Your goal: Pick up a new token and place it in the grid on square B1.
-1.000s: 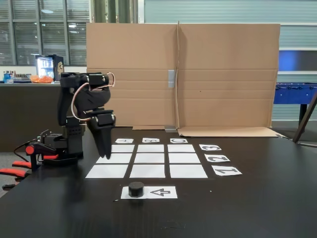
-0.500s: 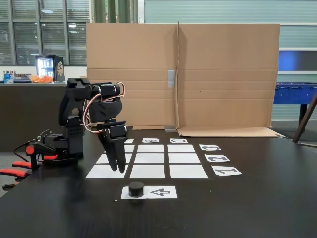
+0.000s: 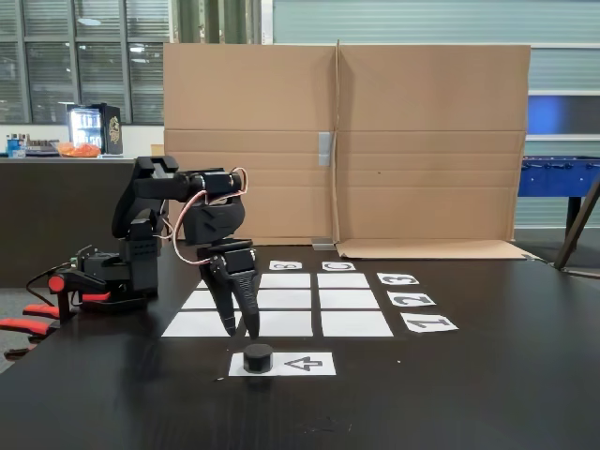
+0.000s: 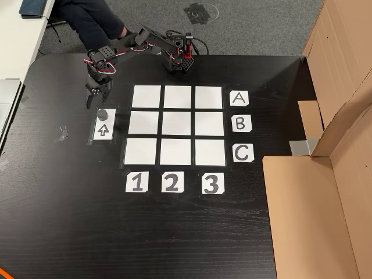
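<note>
The token, a small black puck, sits on the left end of the arrow-printed sheet, in front of the grid. My gripper hangs just behind and a little left of the token, fingers pointing down and slightly apart, holding nothing. From above in the other view, the gripper is a short way from the token, off the grid. Square B1 is bare white paper.
The arm's base stands at the table's left, with red clamps beside it. A cardboard wall closes the far side. Label cards A, B, C and 1, 2, 3 edge the grid. A person's legs are near the table.
The arm has reached forward and down over the past second. The gripper travelled from beside the grid toward the token, and its fingers have parted a little.
</note>
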Controlling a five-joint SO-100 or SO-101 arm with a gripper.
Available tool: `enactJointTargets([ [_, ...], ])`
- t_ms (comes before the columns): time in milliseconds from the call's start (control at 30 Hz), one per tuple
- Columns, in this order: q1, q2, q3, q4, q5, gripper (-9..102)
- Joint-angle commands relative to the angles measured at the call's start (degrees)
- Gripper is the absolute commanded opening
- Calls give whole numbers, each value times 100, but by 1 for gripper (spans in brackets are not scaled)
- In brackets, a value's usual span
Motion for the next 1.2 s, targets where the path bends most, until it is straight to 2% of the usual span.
enactJointTargets([
  [0,-114,26,-220,-35,9,29],
  [467,-448,-554,-703,-53,35,29],
  [1167,-457,-958,-861,-88,35,29],
])
